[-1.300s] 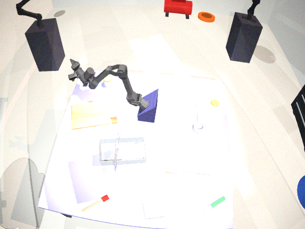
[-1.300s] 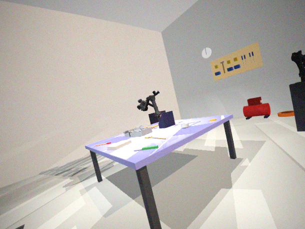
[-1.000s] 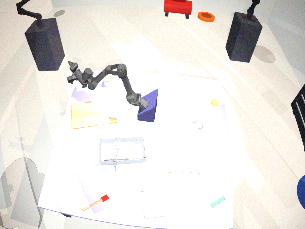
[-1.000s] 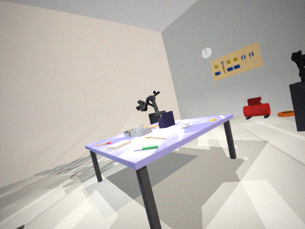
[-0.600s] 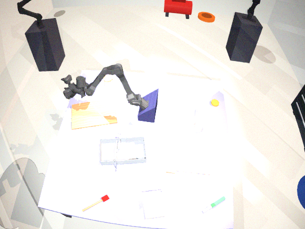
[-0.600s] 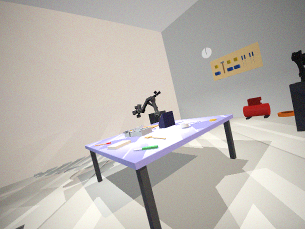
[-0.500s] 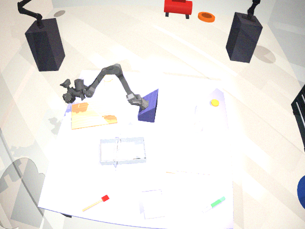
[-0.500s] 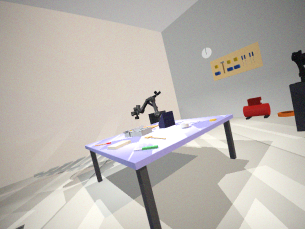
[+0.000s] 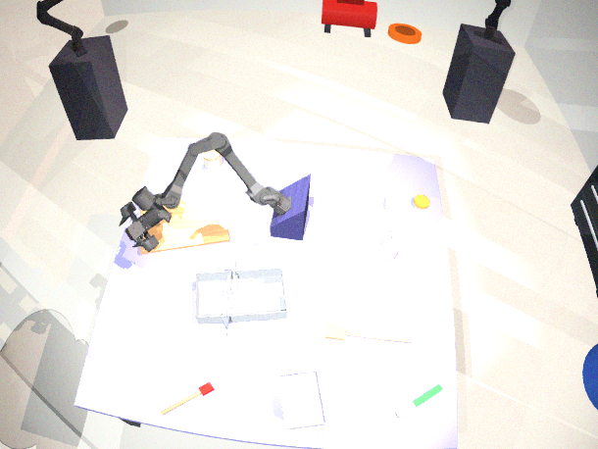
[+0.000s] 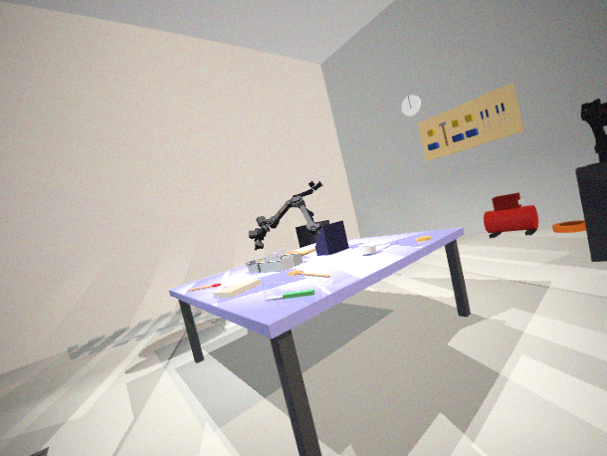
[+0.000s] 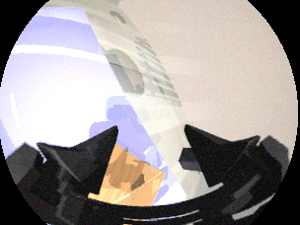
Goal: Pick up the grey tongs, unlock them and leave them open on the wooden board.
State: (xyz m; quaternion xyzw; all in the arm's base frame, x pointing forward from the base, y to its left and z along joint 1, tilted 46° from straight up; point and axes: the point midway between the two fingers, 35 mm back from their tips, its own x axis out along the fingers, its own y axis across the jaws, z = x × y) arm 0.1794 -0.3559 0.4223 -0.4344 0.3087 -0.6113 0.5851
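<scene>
The pale grey tongs (image 9: 228,299) lie across the left part of the roasting tin (image 9: 284,300) (image 10: 289,264), with their ends past both long walls. They look closed; their fine detail is washed out. The wooden board (image 9: 216,239) (image 11: 130,170) lies behind and left of the tin, with nothing seen on it but shadow; the arm hides part of it. My gripper (image 9: 126,236) (image 10: 253,242) (image 11: 152,128) is open and empty. It hangs in the air over the board's left end, away from the tongs, which are out of the wrist view.
The arm stands on a dark blue wedge (image 9: 294,216) (image 10: 332,239) right of the board. A pale jar (image 9: 213,161) is behind the board. A wooden spatula (image 9: 336,333), a red-headed brush (image 9: 206,389), a pale block (image 9: 303,399) (image 10: 239,288) and a green-handled tool (image 9: 427,395) lie nearer the front.
</scene>
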